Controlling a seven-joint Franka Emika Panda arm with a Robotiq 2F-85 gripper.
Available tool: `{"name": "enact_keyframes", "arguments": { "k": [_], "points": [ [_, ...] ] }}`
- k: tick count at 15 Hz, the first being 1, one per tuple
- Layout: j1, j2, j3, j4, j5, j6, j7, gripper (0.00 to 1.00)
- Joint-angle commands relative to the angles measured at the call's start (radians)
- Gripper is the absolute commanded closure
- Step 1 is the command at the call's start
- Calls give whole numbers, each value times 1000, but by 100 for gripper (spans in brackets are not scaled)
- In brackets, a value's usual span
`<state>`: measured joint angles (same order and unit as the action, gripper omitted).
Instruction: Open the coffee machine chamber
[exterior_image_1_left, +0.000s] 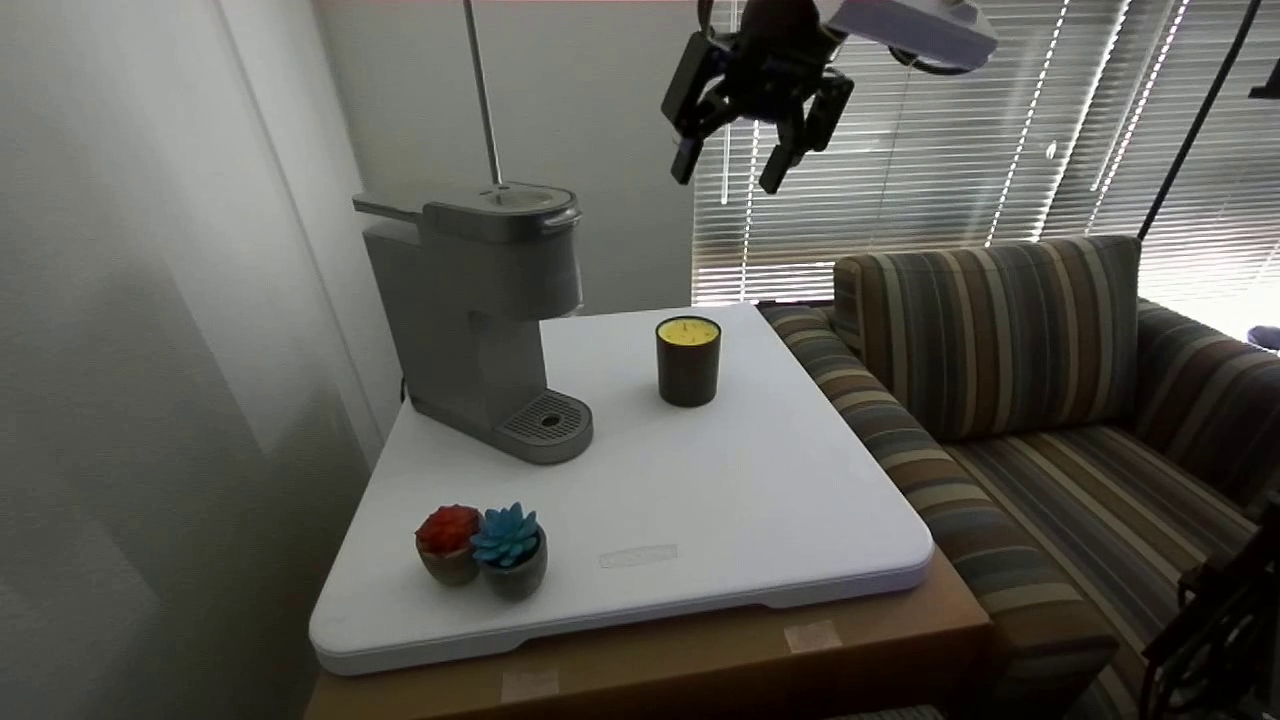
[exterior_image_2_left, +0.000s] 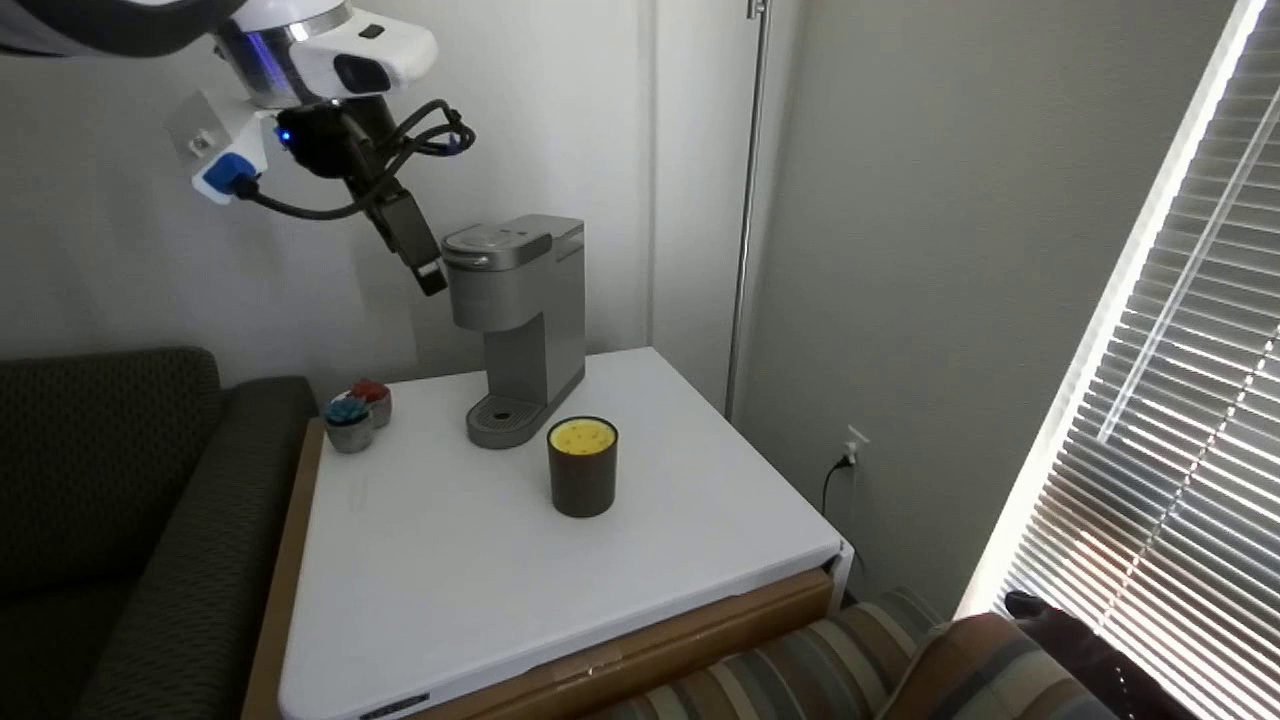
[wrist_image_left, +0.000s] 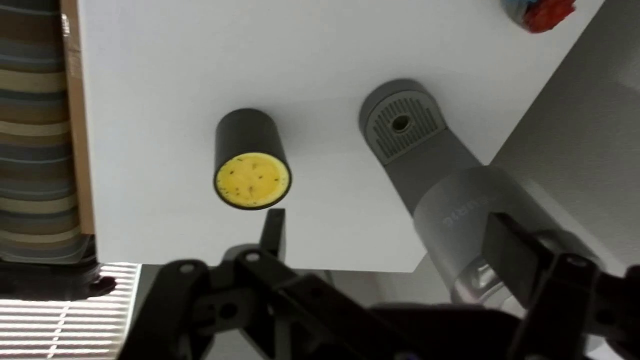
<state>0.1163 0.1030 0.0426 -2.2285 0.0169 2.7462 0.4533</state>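
The grey coffee machine (exterior_image_1_left: 450, 330) stands upright at the wall side of the white table, also seen in an exterior view (exterior_image_2_left: 520, 365) and in the wrist view (wrist_image_left: 450, 215). Its chamber, the top head with a lid (exterior_image_1_left: 500, 207), lies flat and closed in both exterior views (exterior_image_2_left: 492, 243). A shiny handle bar (exterior_image_2_left: 470, 261) runs across its front. My gripper (exterior_image_1_left: 728, 172) is open and empty, in the air above the table and apart from the machine. In the wrist view its fingers (wrist_image_left: 390, 235) are wide apart, and the right finger hides part of the head.
A dark jar with a yellow top (exterior_image_1_left: 688, 365) stands on the white table (exterior_image_1_left: 720, 500) beside the machine. Two small potted plants (exterior_image_1_left: 485, 550) sit near the table's edge. A striped sofa (exterior_image_1_left: 980, 340) adjoins the table. A thin metal pole (exterior_image_2_left: 748, 220) rises behind the machine.
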Motion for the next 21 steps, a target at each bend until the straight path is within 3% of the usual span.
{"name": "enact_keyframes", "arguments": {
  "k": [1, 3, 5, 7, 10, 15, 16, 17, 19, 21],
  "points": [
    [87, 70, -143, 77, -212, -40, 287, 0],
    [159, 125, -219, 135, -289, -71, 461, 0],
    [214, 175, -236, 186, -305, -138, 627, 0],
    [192, 216, -156, 234, -257, -210, 749, 0],
    [184, 263, -82, 287, -155, -231, 808, 0],
    [198, 290, -82, 328, -179, -161, 914, 0],
    [199, 296, -83, 333, -186, -146, 922, 2],
    [201, 299, -86, 336, -193, -134, 931, 27],
    [200, 305, -83, 337, -193, -109, 932, 29],
    [201, 310, -84, 336, -192, -96, 931, 44]
  ]
}}
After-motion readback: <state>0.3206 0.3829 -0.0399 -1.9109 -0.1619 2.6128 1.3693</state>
